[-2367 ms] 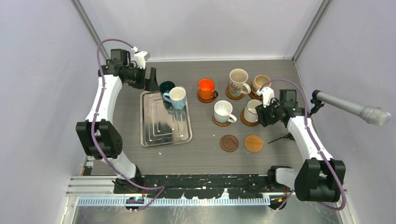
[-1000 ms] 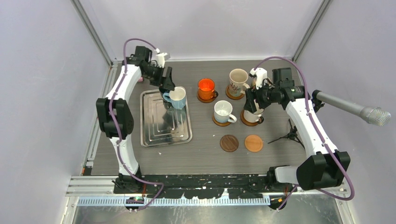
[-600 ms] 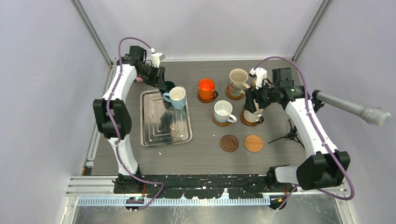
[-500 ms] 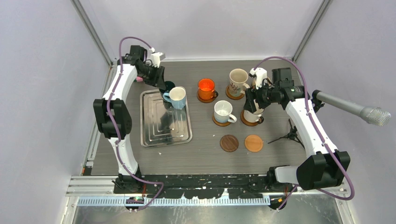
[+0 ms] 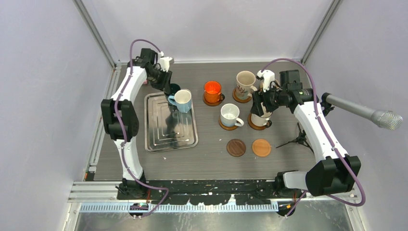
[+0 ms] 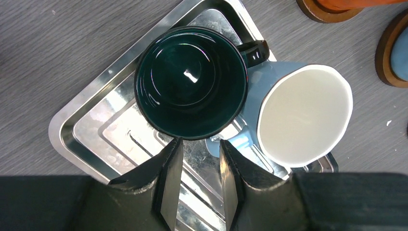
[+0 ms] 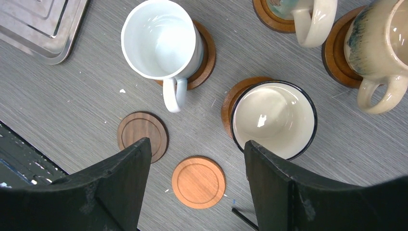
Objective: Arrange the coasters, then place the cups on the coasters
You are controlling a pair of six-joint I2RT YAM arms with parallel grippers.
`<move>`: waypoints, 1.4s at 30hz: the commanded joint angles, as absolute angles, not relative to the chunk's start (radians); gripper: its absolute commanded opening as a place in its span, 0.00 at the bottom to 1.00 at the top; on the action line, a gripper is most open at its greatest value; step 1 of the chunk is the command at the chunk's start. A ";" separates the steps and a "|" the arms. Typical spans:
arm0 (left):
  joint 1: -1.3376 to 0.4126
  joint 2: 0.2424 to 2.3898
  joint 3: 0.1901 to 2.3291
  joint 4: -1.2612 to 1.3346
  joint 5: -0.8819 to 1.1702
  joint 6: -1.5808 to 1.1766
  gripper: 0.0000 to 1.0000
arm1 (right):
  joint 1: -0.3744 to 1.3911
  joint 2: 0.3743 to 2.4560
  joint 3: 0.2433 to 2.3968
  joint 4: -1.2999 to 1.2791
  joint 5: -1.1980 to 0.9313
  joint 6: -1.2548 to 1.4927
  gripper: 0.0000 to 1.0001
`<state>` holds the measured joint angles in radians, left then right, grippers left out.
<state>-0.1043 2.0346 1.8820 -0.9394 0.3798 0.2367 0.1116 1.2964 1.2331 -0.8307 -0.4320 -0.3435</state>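
Observation:
Two cups stand at the far end of the silver tray: a dark green cup and a light blue cup. My left gripper hovers at the green cup's near rim, its jaws a narrow gap apart with only tray between them. My right gripper is open wide above a cream cup on a coaster. A white cup, a beige cup and an orange cup also sit on coasters. A dark coaster and an orange-tan coaster lie bare.
A tall white mug stands on a coaster at the back. A grey microphone juts in from the right wall, and a small black stand rests on the table near the right arm. Walls close in on the left, right and back.
The left gripper's jaws have narrowed and the arm has shifted slightly over the green cup. The right arm has risen and moved sideways, and its gripper has opened wider.

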 commanded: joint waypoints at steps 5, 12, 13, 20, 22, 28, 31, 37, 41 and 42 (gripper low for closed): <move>-0.131 2.030 1.877 -0.902 0.336 0.230 0.35 | 0.120 1.281 1.243 -0.801 -0.429 -0.329 0.75; -0.132 2.009 1.847 -0.934 0.348 0.255 0.36 | 0.119 1.281 1.248 -0.794 -0.432 -0.325 0.75; -0.132 2.004 1.840 -0.936 0.348 0.258 0.35 | 0.119 1.283 1.248 -0.792 -0.434 -0.324 0.75; -0.133 1.963 1.804 -0.950 0.356 0.268 0.35 | 0.120 1.299 1.259 -0.787 -0.436 -0.325 0.75; -0.134 1.953 1.786 -0.947 0.357 0.272 0.35 | 0.119 1.302 1.259 -0.786 -0.436 -0.324 0.75; -0.140 1.953 1.795 -0.945 0.363 0.257 0.39 | 0.124 1.313 1.259 -0.778 -0.440 -0.321 0.75; -0.148 1.954 1.803 -0.949 0.365 0.260 0.41 | 0.127 1.314 1.262 -0.775 -0.437 -0.319 0.75; -0.149 1.955 1.809 -0.966 0.362 0.271 0.41 | 0.127 1.310 1.260 -0.775 -0.432 -0.321 0.75; -0.146 1.939 1.810 -0.929 0.346 0.266 0.38 | 0.129 1.305 1.252 -0.775 -0.432 -0.320 0.75; -0.144 1.939 1.815 -0.923 0.343 0.261 0.37 | 0.128 1.304 1.251 -0.775 -0.434 -0.320 0.75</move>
